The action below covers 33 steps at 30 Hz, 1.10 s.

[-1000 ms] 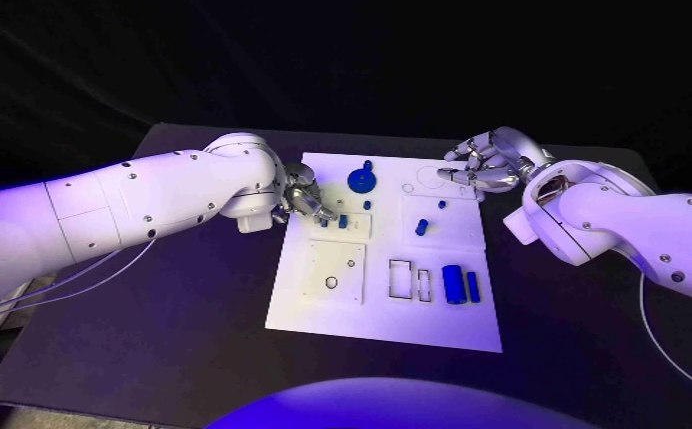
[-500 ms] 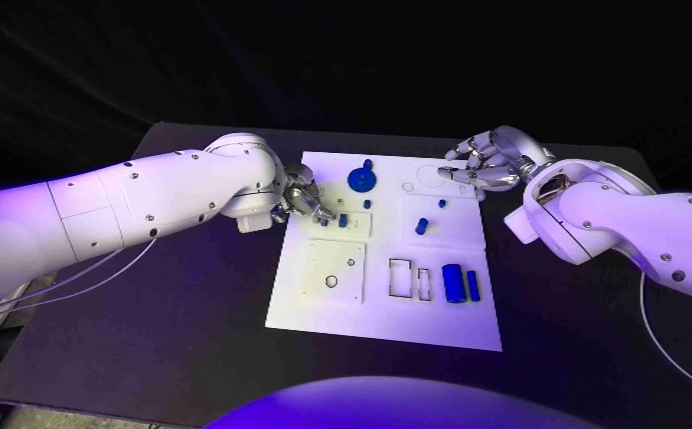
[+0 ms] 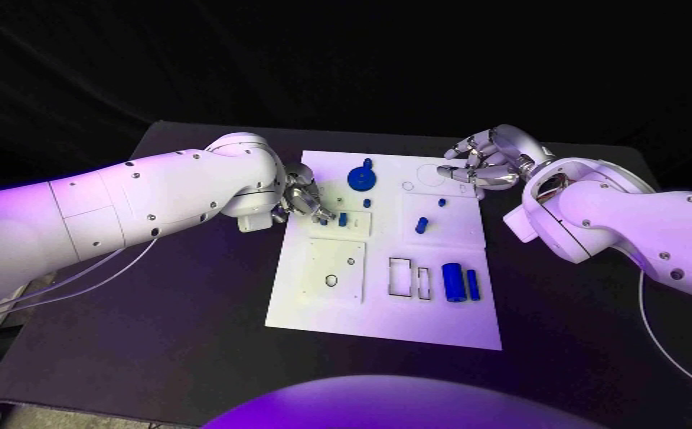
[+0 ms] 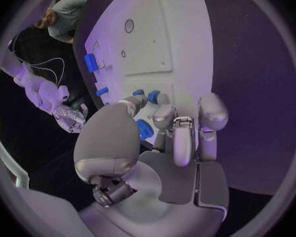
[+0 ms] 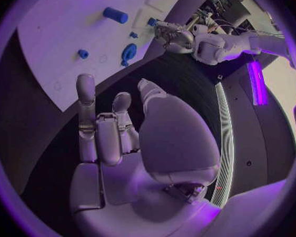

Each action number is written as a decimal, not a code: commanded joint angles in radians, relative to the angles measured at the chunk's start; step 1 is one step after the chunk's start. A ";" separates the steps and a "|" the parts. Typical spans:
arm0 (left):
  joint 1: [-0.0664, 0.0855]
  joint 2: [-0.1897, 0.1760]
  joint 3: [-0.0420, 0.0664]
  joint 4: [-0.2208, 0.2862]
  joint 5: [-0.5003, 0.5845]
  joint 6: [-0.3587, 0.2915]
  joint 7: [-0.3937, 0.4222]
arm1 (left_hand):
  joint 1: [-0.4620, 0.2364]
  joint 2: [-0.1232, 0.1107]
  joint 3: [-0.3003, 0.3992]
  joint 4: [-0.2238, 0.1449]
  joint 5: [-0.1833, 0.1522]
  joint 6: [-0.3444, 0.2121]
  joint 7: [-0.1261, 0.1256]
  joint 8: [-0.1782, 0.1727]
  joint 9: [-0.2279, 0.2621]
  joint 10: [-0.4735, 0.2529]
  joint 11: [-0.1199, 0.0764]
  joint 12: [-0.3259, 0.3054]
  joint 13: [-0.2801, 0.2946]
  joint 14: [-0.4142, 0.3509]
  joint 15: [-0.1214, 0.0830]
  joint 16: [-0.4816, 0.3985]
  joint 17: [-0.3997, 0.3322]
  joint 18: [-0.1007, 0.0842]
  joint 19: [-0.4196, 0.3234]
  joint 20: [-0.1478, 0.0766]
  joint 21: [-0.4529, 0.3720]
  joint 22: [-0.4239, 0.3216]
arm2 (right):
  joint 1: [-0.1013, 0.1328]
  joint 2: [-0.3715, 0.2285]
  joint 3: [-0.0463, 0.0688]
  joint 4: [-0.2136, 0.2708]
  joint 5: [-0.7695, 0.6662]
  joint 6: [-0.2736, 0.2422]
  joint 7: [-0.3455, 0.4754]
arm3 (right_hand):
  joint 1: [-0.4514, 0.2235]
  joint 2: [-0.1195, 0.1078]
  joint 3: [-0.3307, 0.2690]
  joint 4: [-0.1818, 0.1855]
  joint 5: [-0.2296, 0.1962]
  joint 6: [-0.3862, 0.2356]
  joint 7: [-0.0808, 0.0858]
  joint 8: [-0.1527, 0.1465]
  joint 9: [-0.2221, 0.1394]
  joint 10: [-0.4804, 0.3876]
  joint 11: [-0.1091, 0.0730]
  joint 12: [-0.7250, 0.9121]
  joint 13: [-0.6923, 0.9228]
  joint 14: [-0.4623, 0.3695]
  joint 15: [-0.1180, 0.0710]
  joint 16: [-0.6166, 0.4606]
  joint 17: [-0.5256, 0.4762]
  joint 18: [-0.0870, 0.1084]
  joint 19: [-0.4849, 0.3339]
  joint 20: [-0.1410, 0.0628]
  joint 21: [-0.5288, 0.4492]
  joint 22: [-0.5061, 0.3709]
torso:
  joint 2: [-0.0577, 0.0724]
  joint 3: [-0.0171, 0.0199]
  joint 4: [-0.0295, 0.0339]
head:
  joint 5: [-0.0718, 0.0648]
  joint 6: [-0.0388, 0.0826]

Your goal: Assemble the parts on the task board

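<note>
right robot hand (image 3: 485, 162) — stayed in place | parts unmoved

The task board (image 3: 325, 314) lies in the middle of the counter (image 3: 173, 349). The left hand (image 3: 304, 199) is at its left edge, the right hand (image 3: 488, 164) at its far right corner.

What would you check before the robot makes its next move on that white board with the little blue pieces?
1. Left hand at the task board's left edge, fingertips by a small blue part: ok.
2. Left hand actually grips a part: cannot tell.
3. Right hand holds nothing, over the board's far right corner: ok.
4. Round blue part lies apart from both hands: ok.
5. Two long blue parts lie side by side near the right edge: ok.
</note>
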 commanded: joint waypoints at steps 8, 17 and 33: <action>-0.003 0.004 -0.001 0.000 0.031 0.013 0.010 | 0.136 0.045 0.065 -0.032 -0.035 -0.009 -0.005 -0.010 -0.005 -0.008 -0.008 -0.007 -0.001 0.104 -0.003 0.004 0.263 -0.014 0.002 -0.003 -0.009 0.006 | -0.001 0.002 0.000 -0.001 -0.006 0.009 0.005 | -0.007 0.000 0.005 0.000 -0.001 -0.009 -0.001 0.001 0.000 -0.007 -0.001 0.005 -0.001 0.000 -0.002 -0.003 -0.001 0.009 -0.002 -0.001 -0.004 -0.002 | 0.000 -0.0001 -0.0010 | 0.002 -0.003; -0.003 0.006 -0.001 -0.001 0.061 0.016 0.022 | 0.196 0.027 0.210 -0.087 -0.070 -0.026 0.000 -0.009 -0.004 -0.008 -0.005 -0.011 -0.004 0.104 0.000 0.004 0.263 -0.015 0.003 -0.001 -0.013 0.012 | -0.001 0.003 0.000 -0.002 -0.006 0.010 0.005 | -0.008 0.000 0.007 0.000 0.000 -0.008 -0.001 0.003 0.000 -0.005 -0.001 0.009 0.001 0.001 -0.002 -0.003 0.000 0.009 -0.001 -0.001 -0.004 -0.001 | 0.000 0.0011 -0.0016 | 0.002 -0.004; -0.003 0.001 0.000 0.005 0.098 -0.007 0.029 | 0.165 0.011 0.361 -0.152 -0.065 -0.030 0.011 0.023 0.019 0.002 0.002 -0.010 -0.001 0.104 0.006 0.004 0.263 -0.015 0.005 0.004 -0.014 0.023 | -0.002 0.004 0.000 -0.003 -0.006 0.011 0.006 | -0.009 0.001 0.008 0.000 0.002 -0.008 -0.001 0.003 0.000 -0.005 -0.002 0.010 0.000 0.001 -0.002 -0.003 -0.001 0.009 -0.002 -0.001 -0.005 -0.002 | 0.000 0.0010 -0.0006 | 0.002 -0.001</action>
